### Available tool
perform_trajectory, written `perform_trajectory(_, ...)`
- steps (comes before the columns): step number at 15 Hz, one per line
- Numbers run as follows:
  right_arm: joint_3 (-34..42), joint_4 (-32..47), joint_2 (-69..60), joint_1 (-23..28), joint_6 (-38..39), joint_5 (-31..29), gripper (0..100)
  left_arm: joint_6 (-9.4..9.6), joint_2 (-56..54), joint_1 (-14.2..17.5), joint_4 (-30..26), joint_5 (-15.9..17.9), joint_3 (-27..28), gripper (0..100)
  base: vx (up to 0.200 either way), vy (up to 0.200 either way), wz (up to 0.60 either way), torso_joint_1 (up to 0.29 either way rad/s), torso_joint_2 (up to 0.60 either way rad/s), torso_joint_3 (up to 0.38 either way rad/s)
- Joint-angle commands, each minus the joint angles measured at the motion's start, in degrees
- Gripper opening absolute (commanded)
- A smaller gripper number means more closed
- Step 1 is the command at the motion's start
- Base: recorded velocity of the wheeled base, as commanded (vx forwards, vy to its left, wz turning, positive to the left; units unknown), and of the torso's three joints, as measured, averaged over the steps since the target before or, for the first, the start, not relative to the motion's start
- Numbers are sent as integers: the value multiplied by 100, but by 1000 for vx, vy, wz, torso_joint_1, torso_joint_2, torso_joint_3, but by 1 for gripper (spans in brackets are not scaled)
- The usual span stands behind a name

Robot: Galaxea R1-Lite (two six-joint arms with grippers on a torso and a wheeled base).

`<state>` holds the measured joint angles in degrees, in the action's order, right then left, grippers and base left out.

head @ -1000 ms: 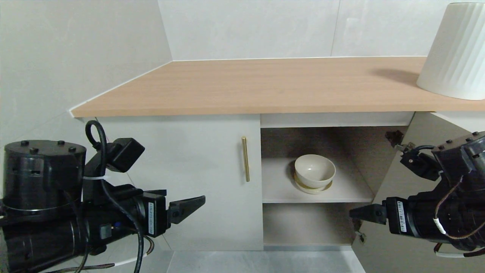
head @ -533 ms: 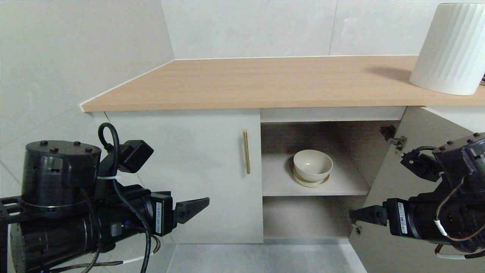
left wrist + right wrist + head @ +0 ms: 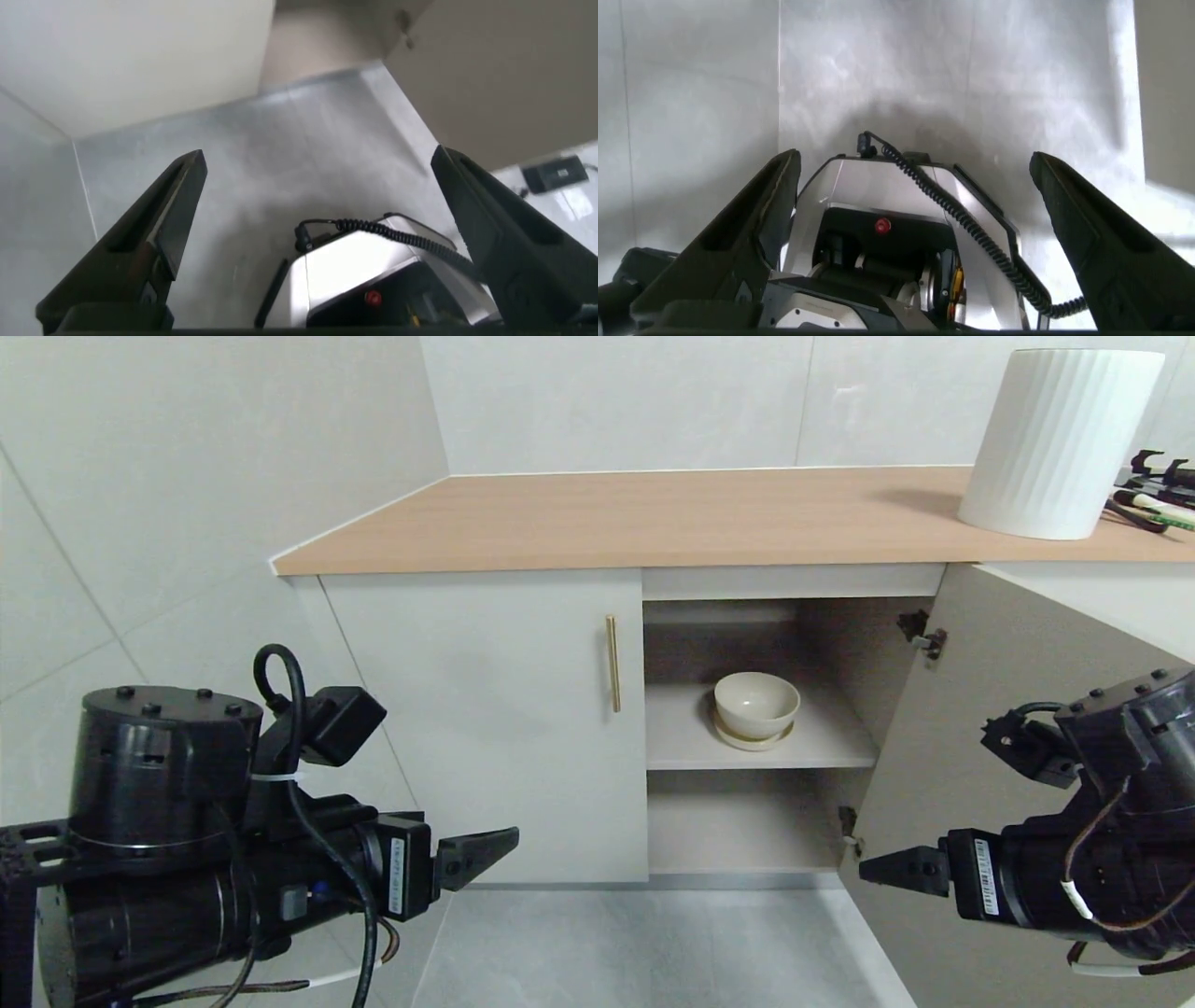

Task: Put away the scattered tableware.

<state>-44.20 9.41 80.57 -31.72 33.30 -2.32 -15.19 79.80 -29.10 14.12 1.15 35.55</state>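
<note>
Bowl: we've got a cream bowl point(image 3: 756, 702) sitting upright on a small plate point(image 3: 752, 739). Both are on the upper shelf point(image 3: 826, 747) inside the cabinet, near the middle of the open part.
Cabinet: the right door point(image 3: 943, 728) is swung wide open and the left door point(image 3: 485, 709) is closed, with a slim gold handle point(image 3: 612, 663) at its right edge.
Left gripper: our left gripper point(image 3: 485, 851) hangs low at the near left in front of the closed door, well apart from the bowl. Its jaws are spread wide with nothing between them, over the grey floor point(image 3: 308, 131).
Right gripper: our right gripper point(image 3: 887, 870) is low at the near right, just beside the open door. Its jaws are spread wide too, and empty.
Counter: the wooden counter point(image 3: 653, 518) has a white ribbed cylinder point(image 3: 1060, 439) standing at the far right.
</note>
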Motion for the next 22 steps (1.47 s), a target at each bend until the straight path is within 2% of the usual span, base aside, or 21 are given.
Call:
perform_trajectory(1, 8, -1, 38, -1, 1, 3, 100, -2, 36, -8, 3, 0, 5, 100, -200, 0, 0, -2, 7, -2)
perform_trajectory(7, 17, 8, 38, -1, 1, -6, 100, -2, 36, -17, 3, 8, -4, 100, -200, 0, 0, 2, 5, 2)
perform_trajectory(11, 35, 96, -507, 8, -61, -50, 100, -2, -17, -17, 3, -9, 14, 100, 0, 0, 0, 0, 0, 0)
perform_trajectory(13, 17, 421, -762, 8, -333, -50, 100, 7, -35, -17, 3, -18, 5, 100, 0, 0, 0, 0, 0, 0)
perform_trajectory(20, 263, 430, -920, 8, -377, -6, 100, 34, -17, -17, 3, -27, -13, 100, 0, 0, 0, 0, 0, 0)
perform_trajectory(22, 281, 439, -929, -1, -377, -23, 100, 34, 1, -17, 3, -35, -13, 100, 0, -200, 0, 7, 5, 5)
